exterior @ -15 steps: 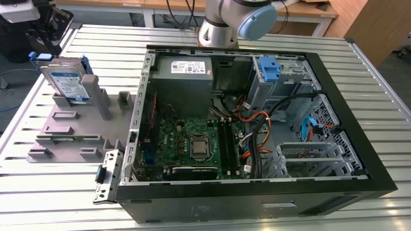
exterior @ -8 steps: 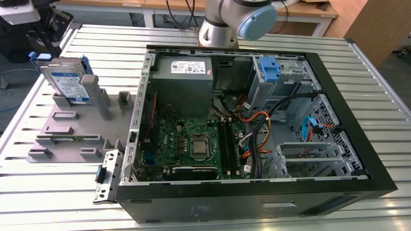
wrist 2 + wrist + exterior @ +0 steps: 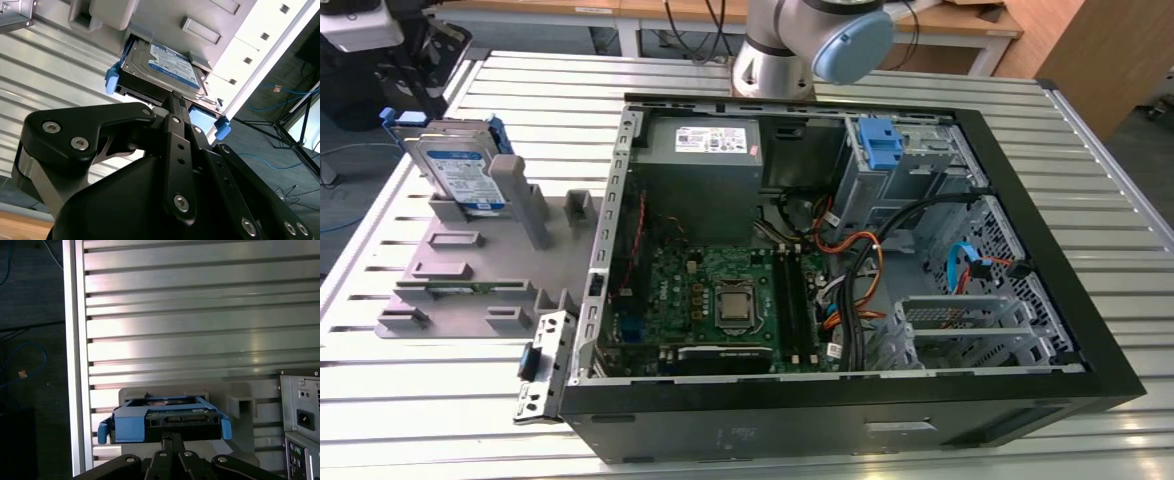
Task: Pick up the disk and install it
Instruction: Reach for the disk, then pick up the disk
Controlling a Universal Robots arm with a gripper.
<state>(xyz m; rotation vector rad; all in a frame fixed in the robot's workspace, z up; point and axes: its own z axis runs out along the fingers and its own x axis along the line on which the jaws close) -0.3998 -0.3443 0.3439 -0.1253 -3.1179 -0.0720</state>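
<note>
- Gripper (image 3: pixel 170 436): jaws together, nothing clamped betw. them. In both wrist views the tips aim straight at the disk's connector edge. Touching or just short of it, can't tell.
- Disk (image 3: pixel 165 416), in its blue carrier, stands on edge in a slot of the grey holder (image 3: pixel 467 265), label side showing. Prob. parked upright so an edge stays free for a grab.
- Holder sits on the slatted worktop (image 3: pixel 427 400), just beside the open PC case (image 3: pixel 720 430), at the exterior view's left. Keeps the carry short, I'd judge.
- Case lies on its side w/ the panel off, so the inside is reachable from above. Drive cage w/ blue latch (image 3: pixel 881 140) is at the far corner, near the arm's base (image 3: pixel 781 50).
- Progress: disk not yet lifted, install not begun, by my read.
</note>
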